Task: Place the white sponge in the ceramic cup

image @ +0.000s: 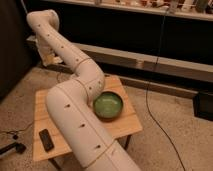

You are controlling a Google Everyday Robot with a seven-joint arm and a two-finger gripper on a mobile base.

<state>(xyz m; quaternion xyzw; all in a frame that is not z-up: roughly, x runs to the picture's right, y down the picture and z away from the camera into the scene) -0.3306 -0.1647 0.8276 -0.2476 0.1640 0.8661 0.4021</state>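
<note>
My white arm point(75, 115) rises from the bottom of the camera view, bends over the small wooden table point(127, 125) and folds back down at the upper left. The gripper point(49, 61) hangs there, beyond the table's far left corner and well above the floor. A pale bit shows at its tip; I cannot tell whether it is the white sponge. The ceramic cup is out of view, perhaps hidden behind the arm. A wide green bowl point(108, 105) stands on the right part of the table, next to the arm.
A flat black object point(46, 139) lies on the table's front left part. A long low ledge point(150, 65) runs behind the table, with a dark cable point(150, 90) hanging down to the floor at the right. A dark box point(204, 105) stands at the far right.
</note>
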